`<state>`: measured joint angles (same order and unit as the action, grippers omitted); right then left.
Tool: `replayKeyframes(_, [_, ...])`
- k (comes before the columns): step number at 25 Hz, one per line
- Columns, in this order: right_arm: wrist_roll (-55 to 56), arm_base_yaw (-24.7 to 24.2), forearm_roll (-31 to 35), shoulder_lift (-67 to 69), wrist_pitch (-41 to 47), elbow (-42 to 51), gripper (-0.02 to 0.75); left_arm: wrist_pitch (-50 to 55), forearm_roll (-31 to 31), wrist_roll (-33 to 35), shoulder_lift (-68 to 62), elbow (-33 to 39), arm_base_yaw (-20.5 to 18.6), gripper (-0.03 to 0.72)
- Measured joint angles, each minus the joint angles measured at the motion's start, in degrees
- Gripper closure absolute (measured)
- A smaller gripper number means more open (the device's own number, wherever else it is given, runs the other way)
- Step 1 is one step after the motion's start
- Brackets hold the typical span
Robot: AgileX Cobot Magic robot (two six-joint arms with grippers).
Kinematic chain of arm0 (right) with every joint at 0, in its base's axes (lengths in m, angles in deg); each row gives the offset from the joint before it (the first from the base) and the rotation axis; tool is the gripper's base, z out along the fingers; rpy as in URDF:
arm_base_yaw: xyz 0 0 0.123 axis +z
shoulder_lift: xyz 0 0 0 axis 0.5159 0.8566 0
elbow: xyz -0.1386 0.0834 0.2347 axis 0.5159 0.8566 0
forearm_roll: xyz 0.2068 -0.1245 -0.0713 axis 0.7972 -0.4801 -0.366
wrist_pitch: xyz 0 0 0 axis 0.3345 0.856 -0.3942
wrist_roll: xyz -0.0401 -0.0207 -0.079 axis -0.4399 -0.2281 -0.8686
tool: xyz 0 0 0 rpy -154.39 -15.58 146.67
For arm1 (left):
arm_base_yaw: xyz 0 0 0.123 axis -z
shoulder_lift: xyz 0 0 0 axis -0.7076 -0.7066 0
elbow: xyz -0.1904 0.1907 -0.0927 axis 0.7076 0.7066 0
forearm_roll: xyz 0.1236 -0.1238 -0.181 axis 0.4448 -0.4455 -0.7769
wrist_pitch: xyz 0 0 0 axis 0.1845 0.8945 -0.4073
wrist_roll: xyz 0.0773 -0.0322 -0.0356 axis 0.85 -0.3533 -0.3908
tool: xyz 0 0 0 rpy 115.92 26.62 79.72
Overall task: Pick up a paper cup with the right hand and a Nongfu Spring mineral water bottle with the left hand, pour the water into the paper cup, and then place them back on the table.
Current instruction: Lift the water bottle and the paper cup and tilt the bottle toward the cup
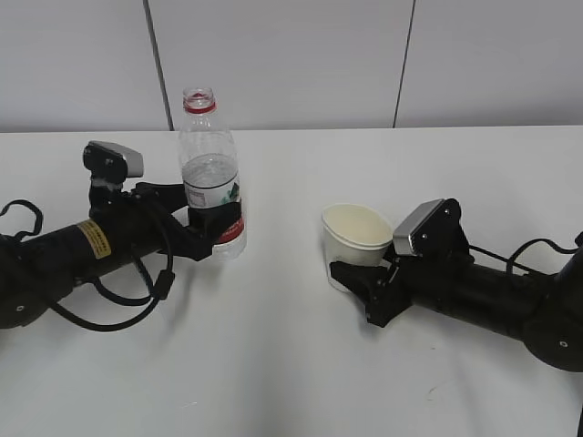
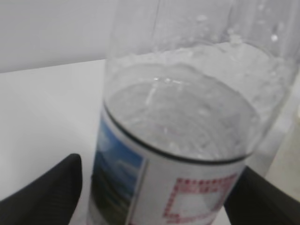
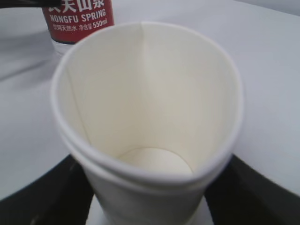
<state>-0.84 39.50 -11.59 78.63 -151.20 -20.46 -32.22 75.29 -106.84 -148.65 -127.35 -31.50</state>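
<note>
The Nongfu Spring bottle (image 1: 210, 173) stands upright at the left with no cap, its red neck ring showing, and water (image 2: 183, 117) fills it to about the middle. My left gripper (image 1: 219, 229) is shut on its labelled lower part; in the left wrist view (image 2: 154, 197) the black fingers (image 2: 42, 197) flank the label. The paper cup (image 1: 353, 238) is upright right of centre, its cream inside (image 3: 150, 108) looking empty. My right gripper (image 1: 352, 273) is shut on the cup's lower wall, and the rim is slightly squeezed. The bottle's red label (image 3: 77, 16) shows behind the cup.
The white table (image 1: 291, 364) has open surface between the two arms and in front of them. A pale panelled wall (image 1: 291, 55) runs along the far edge. Black cables (image 1: 118, 300) loop beside the left arm.
</note>
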Motion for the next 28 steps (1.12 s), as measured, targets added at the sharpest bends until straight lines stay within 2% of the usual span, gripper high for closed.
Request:
replayKeyframes(6, [0.00,0.00,-0.20,0.00,0.00,-0.49,0.242,-0.06,-0.47,-0.36,-2.09,-2.54,2.58,0.140])
replayKeyframes(16, [0.00,0.00,-2.08,0.00,0.00,-0.49,0.242,2.48,-0.28,-0.44,-1.64,-2.76,2.75,0.272])
replayKeyframes(21, [0.00,0.00,-3.86,-0.13,0.00,-0.49,0.242,10.04,2.27,0.11,2.01,-2.82,2.76,0.349])
replayKeyframes(28, [1.92,0.35,-7.36,-3.84,1.98,-0.49,0.242,22.83,3.59,6.26,8.30,-2.64,2.81,0.366])
